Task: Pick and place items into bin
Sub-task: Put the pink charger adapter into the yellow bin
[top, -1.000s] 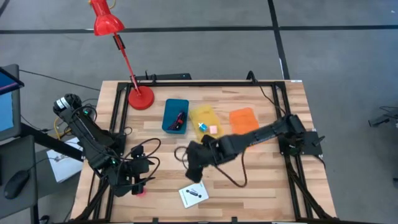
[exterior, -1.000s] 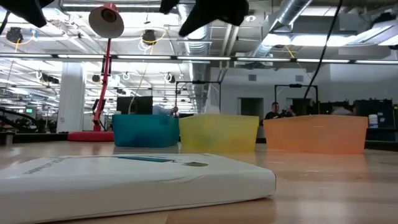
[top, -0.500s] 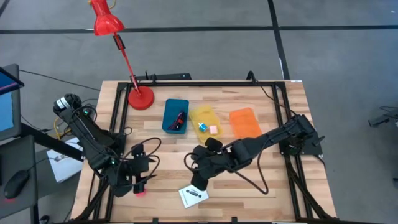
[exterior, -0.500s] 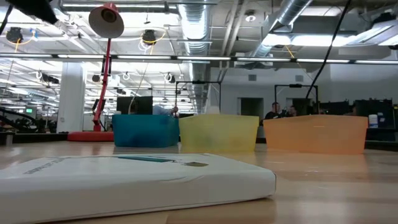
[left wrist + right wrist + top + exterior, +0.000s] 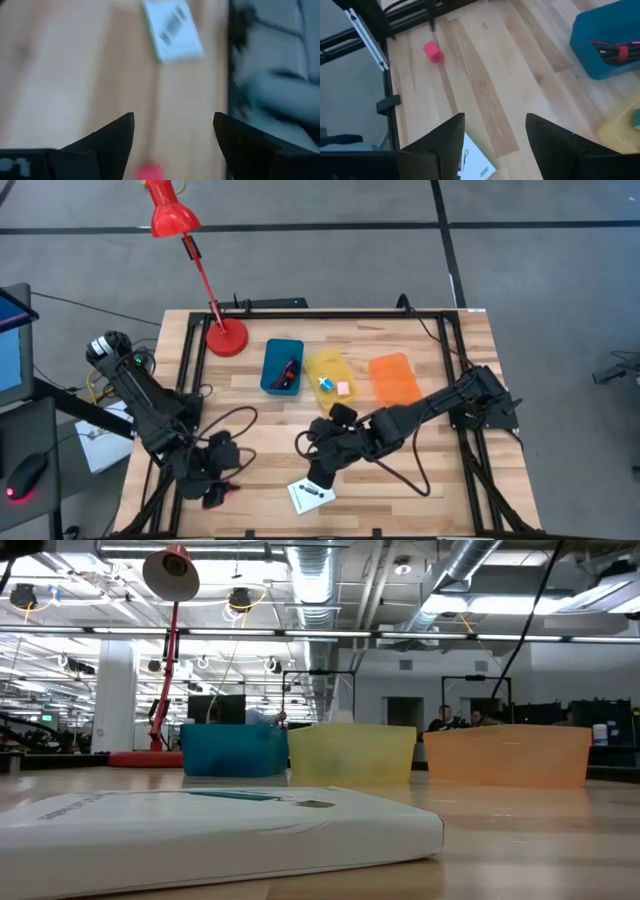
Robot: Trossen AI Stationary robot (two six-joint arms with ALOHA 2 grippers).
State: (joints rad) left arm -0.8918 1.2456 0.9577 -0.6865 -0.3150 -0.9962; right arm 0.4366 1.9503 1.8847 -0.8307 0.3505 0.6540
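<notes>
Since the earlier frame, the left gripper (image 5: 213, 492) is dropping toward the red block (image 5: 433, 52) at the table's (image 5: 420, 480) near-left edge, jaws apart. Right gripper (image 5: 322, 473), jaws apart, is hovering above the white card (image 5: 311, 494). Only the red block is probably being picked next.

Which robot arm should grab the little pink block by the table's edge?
Probably the left. Its open gripper hangs right by the pink block, while the right gripper is over by the white card.
</notes>
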